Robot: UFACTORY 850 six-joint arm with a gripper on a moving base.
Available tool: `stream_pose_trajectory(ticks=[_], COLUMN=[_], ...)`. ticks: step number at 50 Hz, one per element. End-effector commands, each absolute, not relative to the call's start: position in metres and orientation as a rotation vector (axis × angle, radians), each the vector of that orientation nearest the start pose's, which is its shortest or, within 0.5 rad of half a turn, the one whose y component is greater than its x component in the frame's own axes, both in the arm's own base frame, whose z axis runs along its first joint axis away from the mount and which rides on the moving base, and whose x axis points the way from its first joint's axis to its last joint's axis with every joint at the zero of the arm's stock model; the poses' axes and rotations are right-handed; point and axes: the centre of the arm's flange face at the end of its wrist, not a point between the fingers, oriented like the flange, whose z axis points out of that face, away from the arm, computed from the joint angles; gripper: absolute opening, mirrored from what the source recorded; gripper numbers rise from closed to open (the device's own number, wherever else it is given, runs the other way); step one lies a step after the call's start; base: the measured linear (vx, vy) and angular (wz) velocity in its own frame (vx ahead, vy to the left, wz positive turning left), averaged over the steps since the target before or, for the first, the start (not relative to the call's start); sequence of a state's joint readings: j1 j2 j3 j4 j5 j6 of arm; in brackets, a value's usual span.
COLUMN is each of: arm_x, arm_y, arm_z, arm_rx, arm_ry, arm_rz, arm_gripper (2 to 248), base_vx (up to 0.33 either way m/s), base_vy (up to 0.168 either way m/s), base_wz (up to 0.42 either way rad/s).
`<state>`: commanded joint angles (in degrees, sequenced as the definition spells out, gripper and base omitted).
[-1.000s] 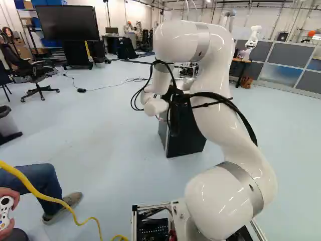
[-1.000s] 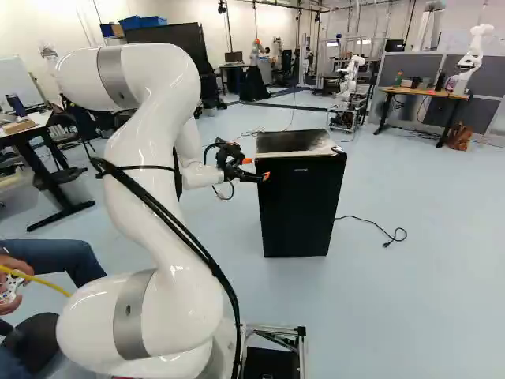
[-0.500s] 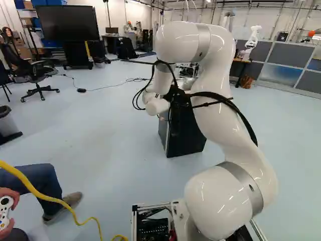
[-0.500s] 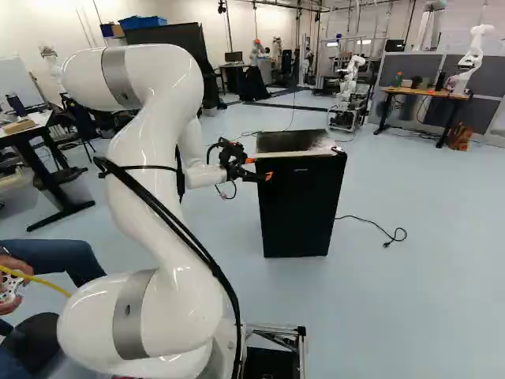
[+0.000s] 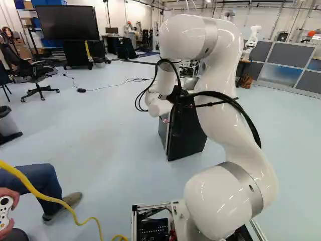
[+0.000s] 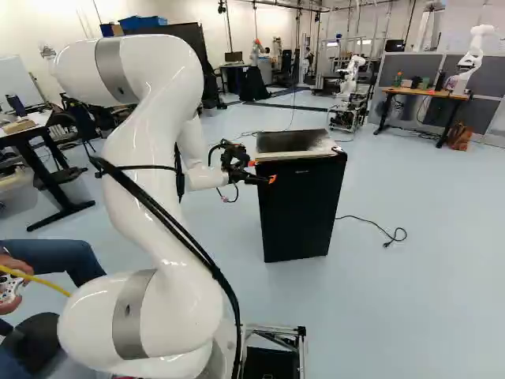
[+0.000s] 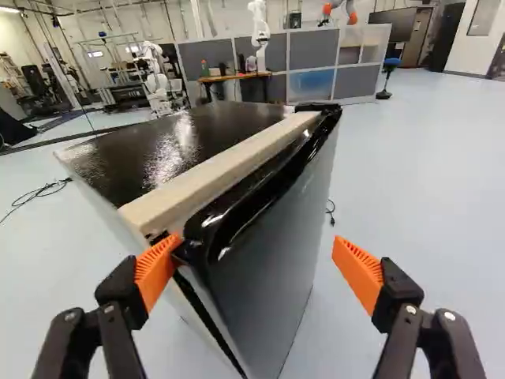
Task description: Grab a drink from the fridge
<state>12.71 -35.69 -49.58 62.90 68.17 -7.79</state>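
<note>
Wrist view: the robot's gripper (image 7: 254, 249) stands spread wide, holding nothing, one orange pad (image 7: 155, 272) at the door (image 7: 264, 268) edge of a black mini fridge (image 6: 300, 209) ahead, apparently placed to pry it open. The drink, unseen, is presumably inside.

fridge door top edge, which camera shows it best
The wrist view: the door's top edge shows close up, along its length. The right base view shows it smaller, the gripper at one end; in the left base view the arm hides most of it.
</note>
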Motion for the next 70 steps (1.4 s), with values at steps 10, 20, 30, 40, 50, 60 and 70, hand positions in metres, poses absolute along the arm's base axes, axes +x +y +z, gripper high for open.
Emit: stream_pose_trajectory(ticks=[10,20,30,40,50,60,70], arm_x=[0.505,0.486,0.467,0.449,0.436,0.433,0.433], arm_y=[0.035,0.028,0.021,0.013,0.006,0.005,0.005], arm_z=[0.282,0.284,0.285,0.287,0.288,0.288,0.288], arm_rx=[-2.647,-2.676,-2.703,-2.728,-2.745,-2.749,-2.749], arm_ry=[1.253,1.256,1.259,1.266,1.276,1.281,1.282], arm_rz=[-2.069,-2.054,-2.039,-2.025,-2.015,-2.012,-2.012], arm_gripper=[247,247,247,247,247,247,247], base_vx=[0.000,0.000,0.000,0.000,0.000,0.000,0.000], base_vy=[0.000,0.000,0.000,0.000,0.000,0.000,0.000], base_wz=[0.000,0.000,0.000,0.000,0.000,0.000,0.000])
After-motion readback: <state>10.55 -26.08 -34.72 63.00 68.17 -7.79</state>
